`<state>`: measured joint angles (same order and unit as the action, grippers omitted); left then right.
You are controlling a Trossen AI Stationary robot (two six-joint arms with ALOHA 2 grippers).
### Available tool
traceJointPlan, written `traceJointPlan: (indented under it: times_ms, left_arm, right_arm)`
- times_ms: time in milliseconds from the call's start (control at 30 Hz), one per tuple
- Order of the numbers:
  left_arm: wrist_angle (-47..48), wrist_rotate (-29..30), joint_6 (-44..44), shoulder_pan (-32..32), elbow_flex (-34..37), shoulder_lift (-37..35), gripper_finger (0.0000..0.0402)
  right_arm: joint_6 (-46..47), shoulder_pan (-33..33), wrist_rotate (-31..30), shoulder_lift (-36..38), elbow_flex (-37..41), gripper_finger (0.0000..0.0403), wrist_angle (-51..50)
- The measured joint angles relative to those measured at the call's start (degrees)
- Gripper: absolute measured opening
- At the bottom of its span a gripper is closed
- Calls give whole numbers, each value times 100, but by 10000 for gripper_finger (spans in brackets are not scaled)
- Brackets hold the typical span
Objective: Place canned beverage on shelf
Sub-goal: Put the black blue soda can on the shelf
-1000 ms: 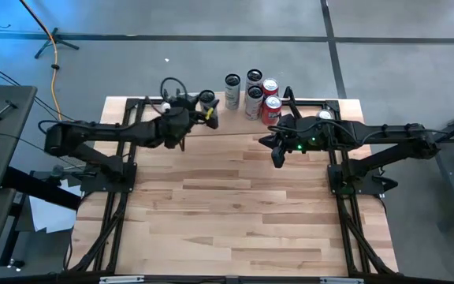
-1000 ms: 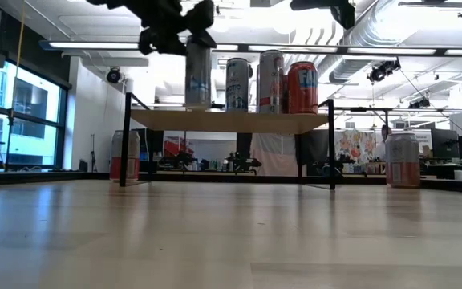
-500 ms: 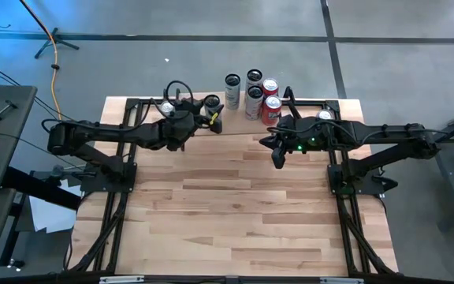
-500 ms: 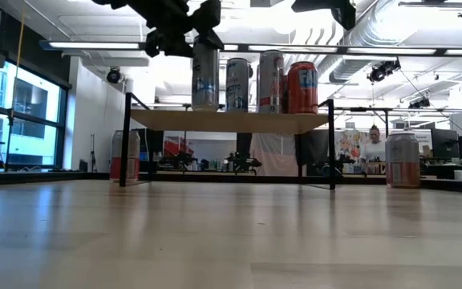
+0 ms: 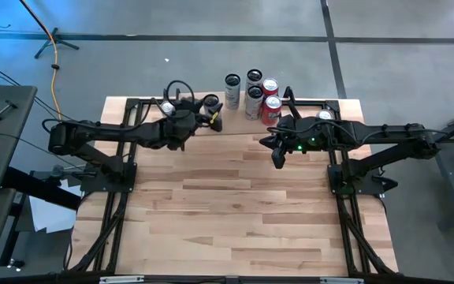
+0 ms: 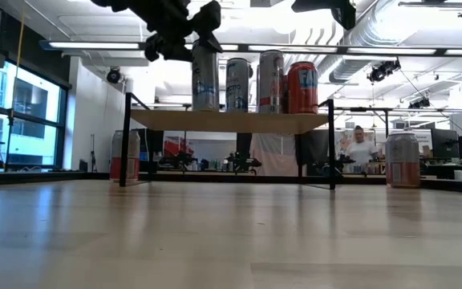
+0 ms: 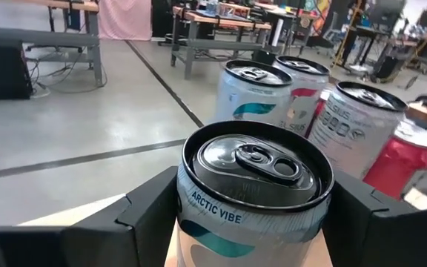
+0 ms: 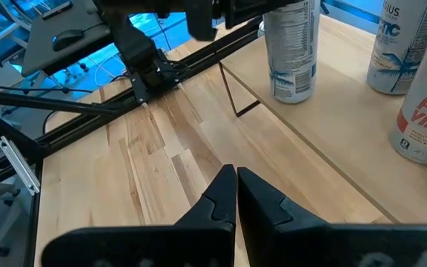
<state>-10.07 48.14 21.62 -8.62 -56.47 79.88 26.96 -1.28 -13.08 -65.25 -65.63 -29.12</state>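
The shelf (image 6: 239, 121) stands at the table's far edge, with a light wood top and thin black legs. Several cans stand on it in a cluster (image 6: 271, 80). My left gripper (image 5: 210, 109) is shut on a silver-and-teal can (image 7: 254, 193) to the left of that cluster. In the low view the can (image 6: 205, 76) is upright with its base at the shelf top. My right gripper (image 8: 236, 185) is shut and empty. It hovers over the table in front of the shelf's right part (image 5: 277, 156). My left gripper pinches the can's upper wall just below the rim (image 7: 199, 204) between its two fingers, one on each side. The fingers (image 7: 147, 215) come level from the table's left side. The can stands upright with its base at the shelf top (image 8: 291, 96); I cannot tell if any gap is left.
A red-and-silver can (image 6: 124, 155) stands on the table by the shelf's left leg. A peach can (image 6: 402, 158) stands to the right of the shelf. The wide near part of the wooden table (image 5: 235, 213) holds no objects. A person shows far back in the room (image 6: 362, 148).
My left gripper has carried the can a little toward the table's right edge, nearer the other cans, and slightly down onto the shelf top. The can has stayed upright. In the last half second it has hardly moved.
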Motion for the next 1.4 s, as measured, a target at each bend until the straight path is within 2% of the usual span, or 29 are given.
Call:
traceJointPlan:
  times_ms: [333,700,900,1167,1400]
  left_arm:
    - [7,-2,-98,-4,0,0,250]
    - [-46,-9,-218,-4,-9,-2,346]
    - [-52,-288,-647,-4,-8,-35,392]
    - [85,-302,-1711,13,-7,-35,396]
    - [116,-302,-1691,41,-7,-33,395]
  right_arm:
    - [13,0,-1,0,0,0,-20]
    - [127,0,0,0,0,0,-20]
    - [125,0,0,-2,0,0,-20]
    - [111,0,-2,-2,0,0,-20]
    - [109,0,-2,-2,1,0,-20]
